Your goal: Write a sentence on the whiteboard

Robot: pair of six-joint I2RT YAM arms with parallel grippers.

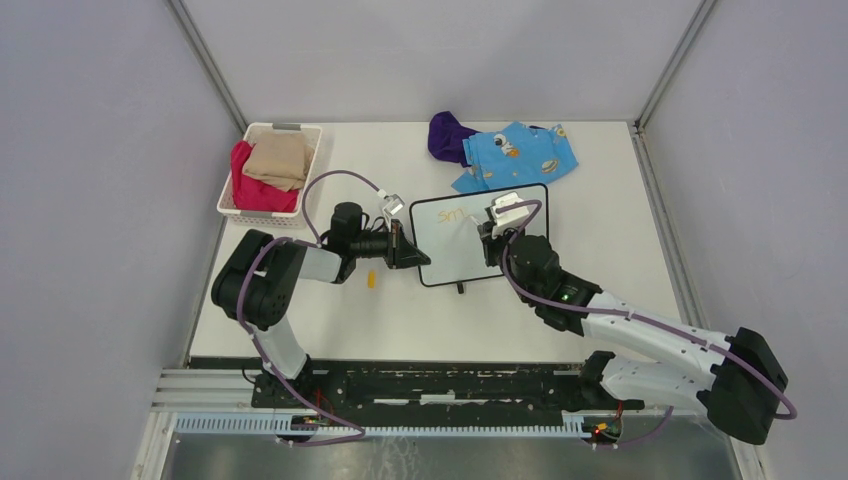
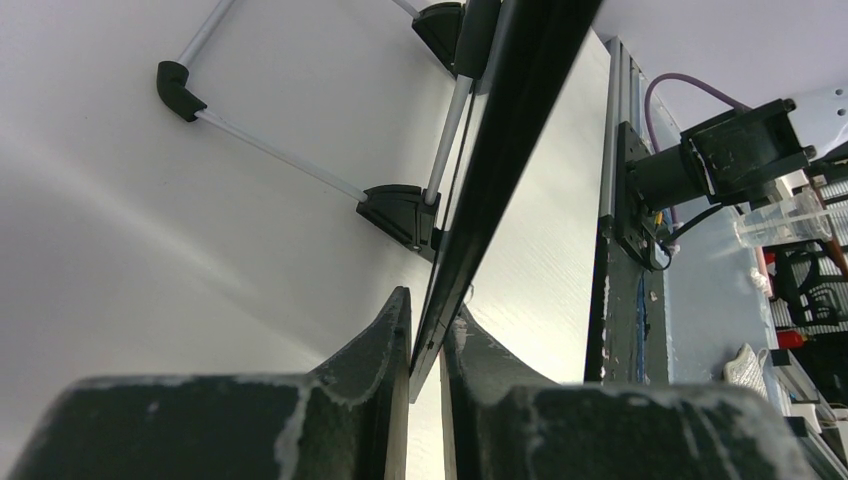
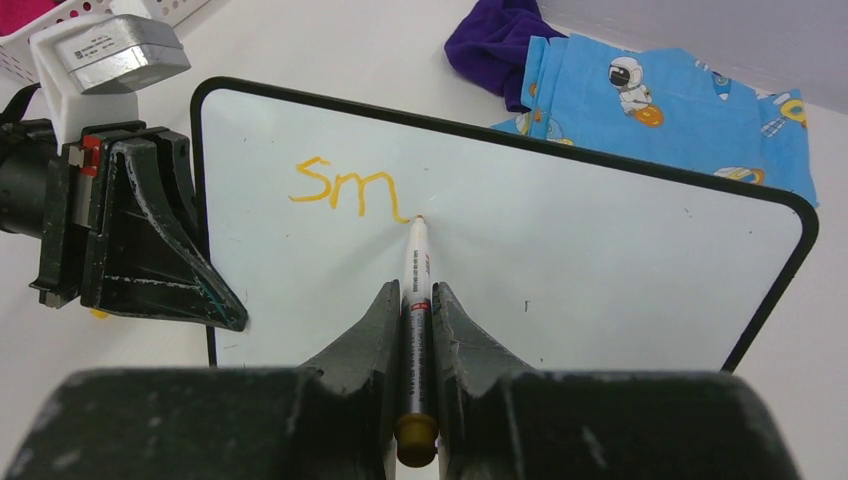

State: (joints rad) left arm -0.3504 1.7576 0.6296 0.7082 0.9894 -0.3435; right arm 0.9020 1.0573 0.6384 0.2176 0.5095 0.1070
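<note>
The whiteboard (image 1: 460, 255) stands tilted at mid-table, white with a thin black frame. My left gripper (image 1: 412, 255) is shut on its left edge; in the left wrist view (image 2: 428, 325) the black frame (image 2: 490, 160) runs between the two fingers. My right gripper (image 3: 417, 300) is shut on a white marker (image 3: 415, 262) with an orange end cap. The marker tip touches the board (image 3: 560, 260) just after the orange letters "Sm" (image 3: 345, 188), the only part of the sentence that shows. In the top view the right gripper (image 1: 492, 230) is over the board's upper right.
A white basket (image 1: 300, 132) with red and tan cloths stands at the back left. A blue patterned cloth (image 1: 520, 155) and a purple cloth (image 1: 450, 135) lie behind the board. A small orange cap (image 1: 371, 280) lies on the table by the left arm.
</note>
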